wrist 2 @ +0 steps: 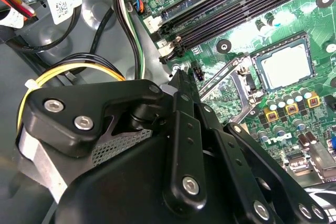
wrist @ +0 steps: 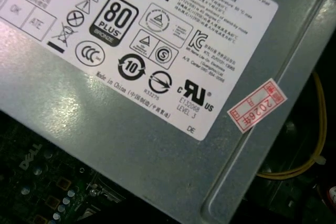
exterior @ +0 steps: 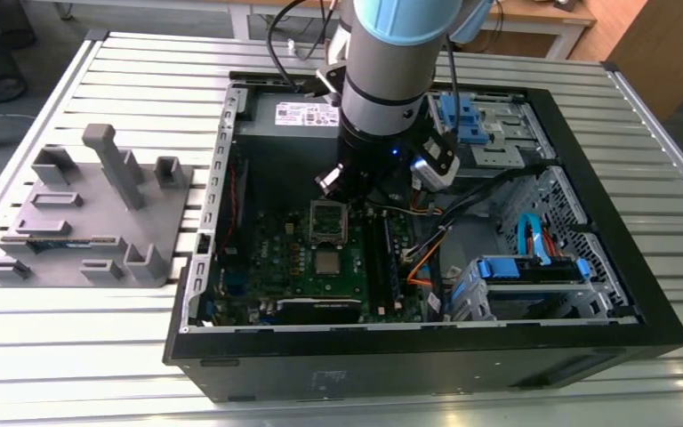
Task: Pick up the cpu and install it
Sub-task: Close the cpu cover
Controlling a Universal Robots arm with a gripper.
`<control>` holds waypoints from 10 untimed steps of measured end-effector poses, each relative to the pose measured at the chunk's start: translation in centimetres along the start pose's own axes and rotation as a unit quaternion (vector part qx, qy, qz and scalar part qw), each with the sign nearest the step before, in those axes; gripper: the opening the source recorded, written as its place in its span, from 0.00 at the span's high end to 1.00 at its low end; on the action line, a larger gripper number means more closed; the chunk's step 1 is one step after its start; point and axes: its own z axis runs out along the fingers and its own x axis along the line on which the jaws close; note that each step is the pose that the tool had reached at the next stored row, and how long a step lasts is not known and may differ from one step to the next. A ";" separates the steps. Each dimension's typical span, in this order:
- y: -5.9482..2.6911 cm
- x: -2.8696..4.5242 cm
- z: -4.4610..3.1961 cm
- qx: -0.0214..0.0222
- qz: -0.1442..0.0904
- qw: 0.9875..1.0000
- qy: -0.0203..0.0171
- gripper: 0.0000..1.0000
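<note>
Black linked gripper [wrist 2: 179, 80] poised over green motherboard [wrist 2: 239, 32].
It is shut, holding nothing. Small silvery-grey square cpu [wrist 2: 286, 66] lies in the dark metal-framed socket [wrist 2: 278, 45], hinged metal frame [wrist 2: 239, 85] raised; placement judged done, locking would call for pressing that frame flat.

Silver arm [exterior: 380, 111] with pale-blue joint, black screw-studded tool [wrist 2: 181, 85]

The cpu [wrist 2: 286, 66] has a pale, satin metal top. The gripper [wrist 2: 181, 85] is matt black with bright steel screws [wrist 2: 84, 123]. The power supply [wrist: 131, 145] is dull grey metal with a glossy white label [wrist: 157, 35].
</note>
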 end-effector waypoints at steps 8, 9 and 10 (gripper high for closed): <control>0.00 0.00 0.00 0.000 0.000 1.000 0.000 0.89; 0.00 0.00 0.00 0.000 0.000 1.000 0.000 0.89; 0.00 0.00 0.00 0.000 0.000 1.000 0.000 0.89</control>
